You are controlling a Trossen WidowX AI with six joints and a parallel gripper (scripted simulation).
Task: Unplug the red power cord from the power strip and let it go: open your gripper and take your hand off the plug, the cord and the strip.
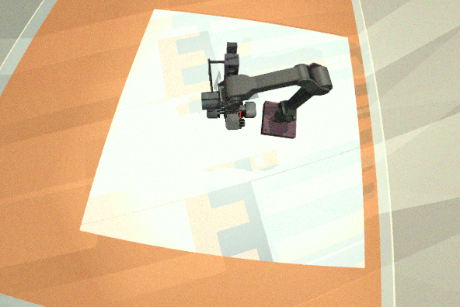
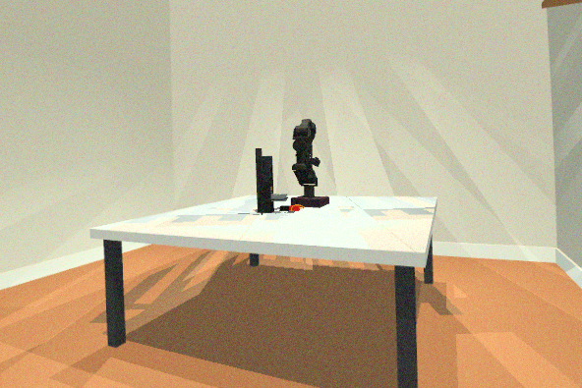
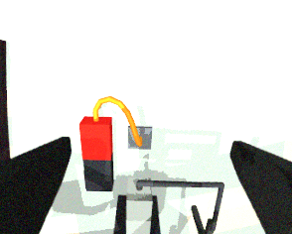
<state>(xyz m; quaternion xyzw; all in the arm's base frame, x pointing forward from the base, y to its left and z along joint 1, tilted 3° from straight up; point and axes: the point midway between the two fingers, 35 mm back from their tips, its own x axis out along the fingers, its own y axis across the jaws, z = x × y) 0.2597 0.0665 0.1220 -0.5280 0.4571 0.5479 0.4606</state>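
Note:
The plug (image 3: pixel 95 139) (image 2: pixel 294 208) has a red end and a black end; it lies low at the tabletop. A yellow-orange cord (image 3: pixel 121 106) loops from its red end to a small grey square (image 3: pixel 135 131). A tall black upright (image 1: pixel 231 61) (image 2: pixel 265 183), apparently the power strip on end, stands beside the plug; no plug shows in it. The gap between plug and upright is hard to judge. My gripper (image 3: pixel 153 146) (image 1: pixel 231 112) is wide open and empty. The plug appears beyond and below its fingertips, nearer the left finger, touched by neither.
A thin black bracket (image 3: pixel 184 183) (image 1: pixel 210 72) sticks out by the upright, inside the span of my fingers in the wrist view. A flat grey piece (image 2: pixel 279 197) shows beside the upright. My dark red base (image 1: pixel 278 127) (image 2: pixel 310 202) stands on the white table (image 1: pixel 155 172).

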